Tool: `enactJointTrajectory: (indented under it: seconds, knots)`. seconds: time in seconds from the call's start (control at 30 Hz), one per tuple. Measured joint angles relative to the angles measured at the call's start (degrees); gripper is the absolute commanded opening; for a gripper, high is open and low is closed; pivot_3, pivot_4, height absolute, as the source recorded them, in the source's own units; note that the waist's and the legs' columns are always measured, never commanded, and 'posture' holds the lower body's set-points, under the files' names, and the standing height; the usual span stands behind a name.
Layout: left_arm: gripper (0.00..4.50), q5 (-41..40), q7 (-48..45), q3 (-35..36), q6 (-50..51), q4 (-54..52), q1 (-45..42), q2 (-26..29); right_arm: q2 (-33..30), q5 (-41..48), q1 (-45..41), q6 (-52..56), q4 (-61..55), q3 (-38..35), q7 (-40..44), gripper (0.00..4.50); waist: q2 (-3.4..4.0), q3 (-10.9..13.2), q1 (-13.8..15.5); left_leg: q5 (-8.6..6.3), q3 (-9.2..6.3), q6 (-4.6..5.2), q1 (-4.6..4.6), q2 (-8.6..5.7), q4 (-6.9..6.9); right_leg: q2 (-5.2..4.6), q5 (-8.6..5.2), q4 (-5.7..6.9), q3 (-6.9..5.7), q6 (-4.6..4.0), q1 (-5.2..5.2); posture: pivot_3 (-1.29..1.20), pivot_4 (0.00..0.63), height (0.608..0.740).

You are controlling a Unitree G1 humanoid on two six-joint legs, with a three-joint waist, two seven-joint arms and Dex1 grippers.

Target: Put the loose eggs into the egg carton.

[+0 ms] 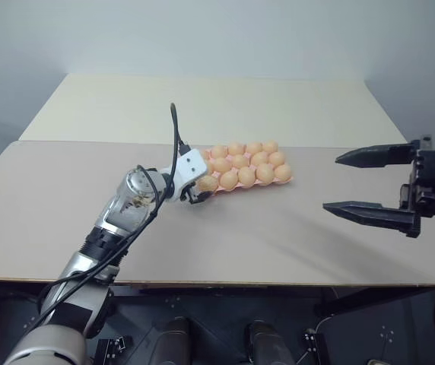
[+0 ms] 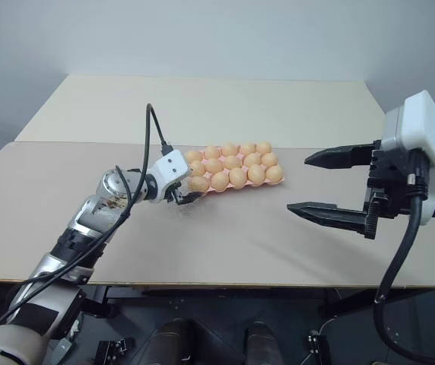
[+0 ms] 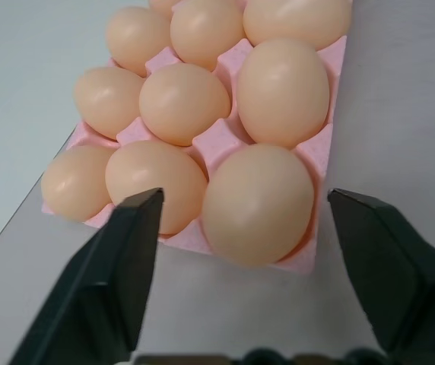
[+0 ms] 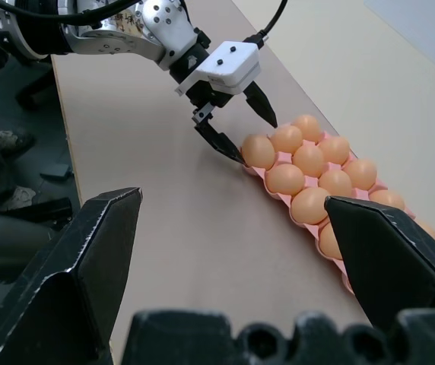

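The pink egg carton (image 3: 219,141) lies flat at the middle of the table, and tan-orange eggs (image 1: 246,161) fill its cups. Every egg I see sits in a cup. My left gripper (image 1: 201,188) is at the carton's near-left corner, open. Its two black fingers (image 3: 126,251) stand on either side of the corner egg (image 3: 259,204) with a gap on each side. That egg rests in its cup. My right gripper (image 2: 300,182) hangs open above the table to the right of the carton, well apart from it, with nothing between its fingers.
The carton rests on a grey-beige tabletop (image 1: 278,236), whose front edge runs close to me. A cream table (image 1: 202,106) adjoins it behind. A black cable (image 1: 176,137) loops up from my left wrist.
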Motion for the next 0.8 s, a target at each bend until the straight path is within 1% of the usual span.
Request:
enactJointTrajectory:
  seconds: [0.13, 0.3, 0.47, 0.57, 0.63, 0.67, 0.7, 0.8]
  knots:
    - [4.22, -0.8, -0.2, 1.6, 0.9, -2.1, 0.0, 0.4, 0.0, 0.0, 0.0, 0.0, -0.1, 0.0, -0.4, 4.50, 0.00, 0.0, -0.1, 0.00, 0.00, 0.00, -0.01, 0.00, 0.00, 0.00, 0.00, 0.00, 0.00, 0.00, -0.02, 0.00, 0.150, 0.740]
    - [4.22, -2.7, -0.5, 6.7, 3.4, -9.1, 1.9, 3.8, 0.5, 0.0, 0.2, 0.0, -0.6, 0.0, -1.1, 4.50, 0.00, 0.0, -0.4, 0.00, -0.01, 0.00, 0.00, 0.01, 0.00, 0.00, 0.00, 0.01, 0.01, 0.00, -0.03, 0.00, 0.150, 0.740]
    - [4.22, -5.9, 0.2, 15.2, 7.0, -18.1, 10.0, 8.5, 1.9, 0.0, 1.3, 0.0, -1.1, -0.1, -2.1, 4.50, 0.00, 0.0, -0.7, 0.00, -0.02, 0.00, 0.01, 0.03, 0.00, -0.01, 0.00, 0.04, 0.01, 0.00, -0.02, 0.00, 0.150, 0.740]
    - [4.22, -8.0, 2.1, 20.4, 10.5, -23.0, 14.7, 9.3, 2.6, -0.1, 1.8, -0.5, -1.2, 0.0, -2.2, 4.50, 0.00, 0.0, -0.7, 0.00, -0.03, 0.00, 0.01, 0.02, 0.01, -0.02, 0.02, 0.03, 0.00, 0.02, 0.02, 0.00, 0.150, 0.740]
    - [4.22, -11.5, 4.0, 26.3, 15.7, -28.4, 19.1, 8.1, 3.8, -0.6, 2.1, -1.7, -1.1, 0.3, -2.6, 4.50, 0.00, 0.0, -0.7, 0.00, -0.03, 0.00, 0.01, 0.02, 0.01, -0.03, 0.02, 0.00, 0.00, 0.03, 0.02, 0.00, 0.150, 0.740]
    - [4.22, -13.7, 4.1, 29.5, 19.3, -31.4, 21.8, 8.4, 4.5, -1.2, 2.4, -2.4, -0.9, 0.4, -2.8, 4.50, -0.02, 0.0, -0.7, 0.00, -0.03, 0.00, 0.01, 0.03, 0.01, -0.02, 0.02, 0.00, 0.00, 0.03, 0.01, 0.00, 0.150, 0.740]
    - [4.22, -15.1, 3.9, 31.2, 21.4, -33.1, 23.3, 9.1, 4.7, -1.5, 2.6, -2.7, -0.5, 0.6, -2.9, 4.50, -0.02, 0.0, -0.8, 0.00, -0.03, 0.00, 0.02, 0.03, 0.01, -0.02, 0.02, 0.02, 0.01, 0.03, 0.00, 0.00, 0.150, 0.740]
    - [4.22, -21.5, -0.2, 37.7, 27.8, -39.7, 30.3, 15.0, 5.2, -3.5, 3.3, -4.1, 1.0, 1.5, -2.8, 4.50, -0.01, 0.0, -1.2, 0.00, -0.01, -0.01, 0.05, 0.04, 0.01, -0.02, 0.02, 0.03, 0.02, 0.02, -0.02, 0.00, 0.150, 0.740]
